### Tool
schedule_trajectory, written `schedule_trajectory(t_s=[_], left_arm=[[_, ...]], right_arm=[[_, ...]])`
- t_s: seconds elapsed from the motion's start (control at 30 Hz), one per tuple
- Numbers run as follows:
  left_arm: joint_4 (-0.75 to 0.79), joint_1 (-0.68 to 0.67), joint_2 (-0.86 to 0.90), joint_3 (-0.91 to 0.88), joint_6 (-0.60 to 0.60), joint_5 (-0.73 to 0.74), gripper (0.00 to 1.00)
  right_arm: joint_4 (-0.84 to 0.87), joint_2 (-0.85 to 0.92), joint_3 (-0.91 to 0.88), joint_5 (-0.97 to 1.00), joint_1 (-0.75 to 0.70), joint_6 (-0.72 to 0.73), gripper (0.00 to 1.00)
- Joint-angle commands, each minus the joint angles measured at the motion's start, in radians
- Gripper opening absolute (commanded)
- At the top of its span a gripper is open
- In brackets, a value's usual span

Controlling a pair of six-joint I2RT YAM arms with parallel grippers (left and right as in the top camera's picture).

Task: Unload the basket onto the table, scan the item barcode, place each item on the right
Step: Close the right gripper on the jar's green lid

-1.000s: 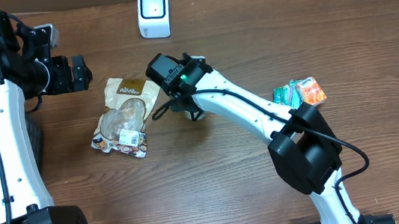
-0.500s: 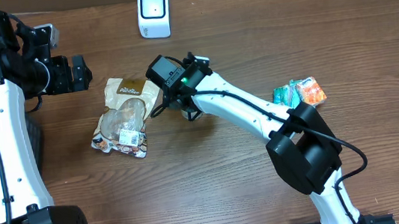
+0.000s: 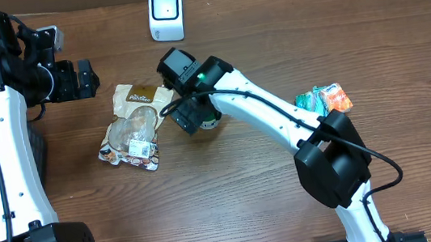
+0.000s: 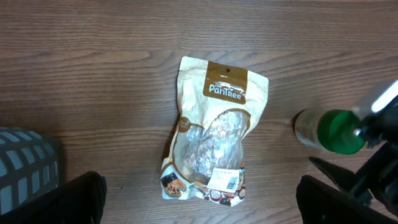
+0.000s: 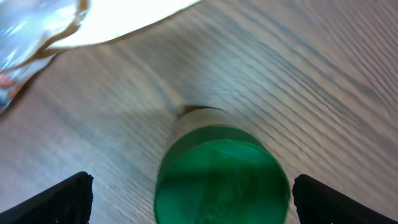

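We see our right gripper (image 5: 194,200) spread wide over a green-capped bottle (image 5: 221,177) just right of the snack pouch (image 4: 214,140), left gripper (image 4: 204,202) agape near the pouch, scanner (image 3: 166,12) beyond the pouch, colourful packets (image 3: 324,99) well apart to its right

Counted on wooden table (image 3: 400,26): white scanner (image 3: 166,12), one. Tan snack pouch (image 3: 133,126), one. Green-capped bottle (image 4: 329,129), one. Small packets, two: teal packet (image 3: 308,100) and orange packet (image 3: 335,97). Grey slatted basket (image 4: 25,165), one, only partly in view.
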Motion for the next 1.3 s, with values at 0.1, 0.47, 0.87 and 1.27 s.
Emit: schedule_trajectory(t_s=[0.1, 0.47, 0.87, 1.27], left_arm=[[0.002, -0.006, -0.011, 0.016, 0.022, 0.008, 1.00], [0.002, -0.006, -0.011, 0.016, 0.022, 0.008, 1.00], [0.002, -0.006, -0.011, 0.016, 0.022, 0.008, 1.00], [0.001, -0.006, -0.011, 0.016, 0.022, 0.008, 1.00]], right_arm=[[0.005, -0.007, 0.008, -0.117, -0.045, -0.197, 1.00], [0.051, -0.004, -0.039, -0.136, -0.052, -0.240, 0.94], [0.100, -0.003, -0.097, -0.132, -0.053, -0.236, 0.87], [0.073, -0.005, -0.041, -0.040, -0.059, 0.076, 0.62]])
